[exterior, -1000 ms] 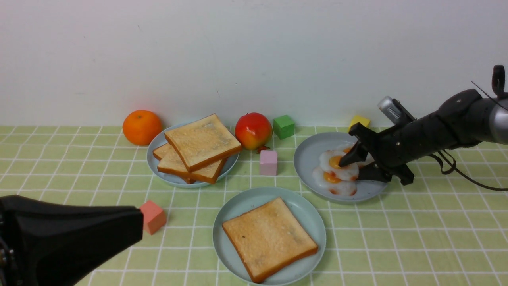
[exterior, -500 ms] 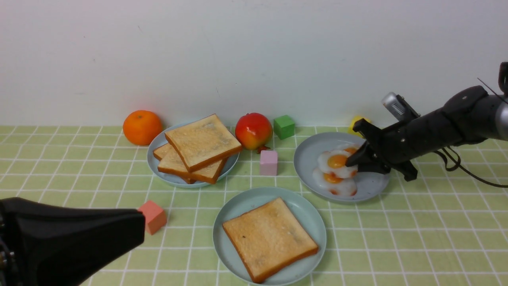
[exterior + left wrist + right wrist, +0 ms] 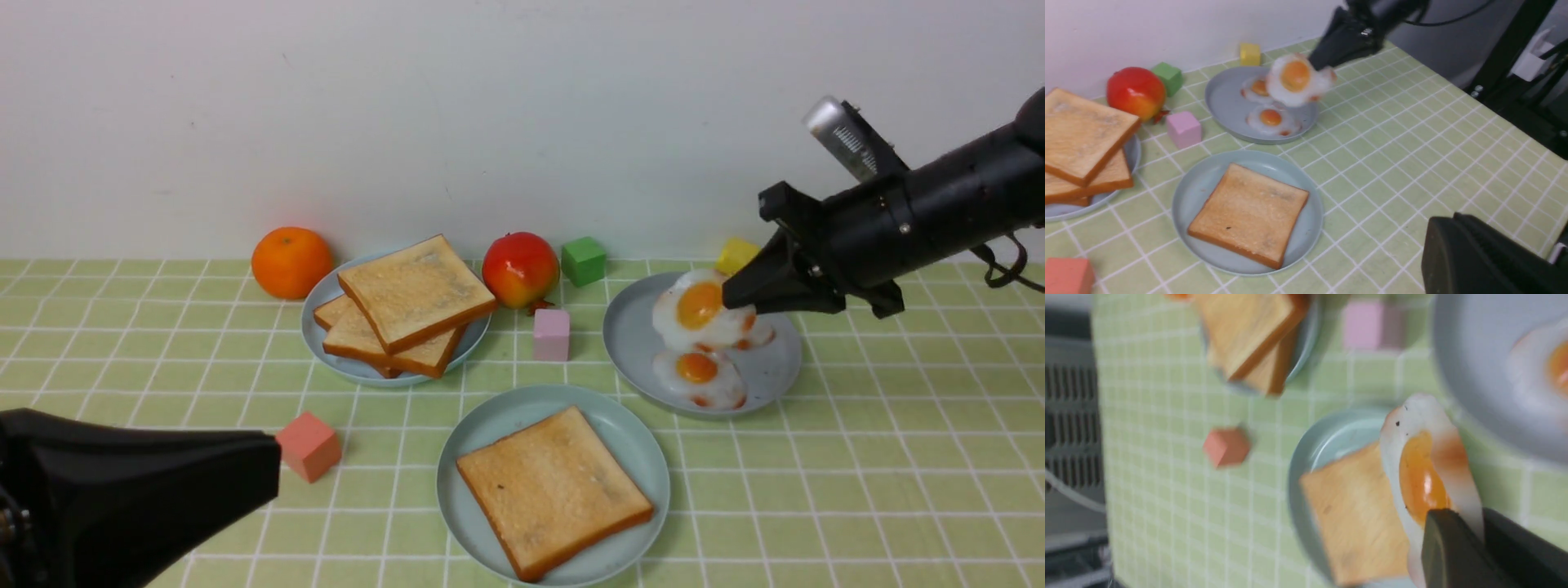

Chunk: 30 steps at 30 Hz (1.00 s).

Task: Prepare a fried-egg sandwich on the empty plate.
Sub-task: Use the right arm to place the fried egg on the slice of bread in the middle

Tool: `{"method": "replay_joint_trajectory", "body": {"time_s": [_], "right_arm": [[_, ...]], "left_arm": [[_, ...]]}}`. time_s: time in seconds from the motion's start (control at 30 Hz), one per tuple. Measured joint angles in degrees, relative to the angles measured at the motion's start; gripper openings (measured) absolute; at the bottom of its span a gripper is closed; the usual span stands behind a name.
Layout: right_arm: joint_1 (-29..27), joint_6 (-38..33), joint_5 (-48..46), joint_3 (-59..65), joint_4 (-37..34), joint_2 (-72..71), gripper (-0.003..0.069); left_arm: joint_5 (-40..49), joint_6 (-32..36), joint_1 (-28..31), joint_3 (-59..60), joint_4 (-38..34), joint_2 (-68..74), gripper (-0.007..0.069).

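My right gripper (image 3: 732, 298) is shut on the edge of a fried egg (image 3: 694, 310) and holds it in the air just above the grey-blue egg plate (image 3: 633, 331). The held egg also shows in the left wrist view (image 3: 1294, 77) and in the right wrist view (image 3: 1425, 465), clamped between the black fingers (image 3: 1447, 539). The mint-teal plate (image 3: 490, 425) lies in front of it and carries one toast slice (image 3: 555, 490). My left gripper (image 3: 273, 469) is shut and empty, high at the near left.
Two more eggs (image 3: 700, 374) lie on the egg plate. A stack of toast slices (image 3: 412, 298) sits on another grey-blue plate at the back left. An orange (image 3: 291, 261), a red fruit (image 3: 521, 268) and green (image 3: 584, 260), pink (image 3: 552, 333), yellow (image 3: 737, 253) and salmon (image 3: 308, 445) cubes stand around.
My right gripper closed on the top egg and lifted it off the egg plate, uncovering the eggs beneath. The left gripper has barely moved.
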State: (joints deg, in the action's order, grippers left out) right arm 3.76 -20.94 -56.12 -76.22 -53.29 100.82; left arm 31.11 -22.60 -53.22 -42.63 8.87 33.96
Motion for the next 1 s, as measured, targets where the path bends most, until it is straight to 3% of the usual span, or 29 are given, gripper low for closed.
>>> {"method": "replay_joint_trajectory", "body": {"time_s": [0.2, 0.47, 0.7, 1.0], "right_arm": [[8.70, -8.07, 6.45, 16.25, -10.93, -6.62, 0.0073], [15.77, -13.88, 12.44, 19.58, -22.16, 0.03, 0.0073], [16.82, -20.18, 14.92, 19.45, -32.63, 6.24, 0.0073], [16.82, -20.77, 16.85, 19.44, -34.22, 8.41, 0.0103]], "left_arm": [[1.26, -4.65, 0.00, 0.00, 5.72, 0.00, -0.0002], [1.66, -5.92, 0.00, 0.00, 6.80, 0.00, 0.0004], [1.79, -6.10, 0.00, 0.00, 6.90, 0.00, 0.0006], [1.84, -6.10, 0.00, 0.00, 6.92, 0.00, 0.0006]]}}
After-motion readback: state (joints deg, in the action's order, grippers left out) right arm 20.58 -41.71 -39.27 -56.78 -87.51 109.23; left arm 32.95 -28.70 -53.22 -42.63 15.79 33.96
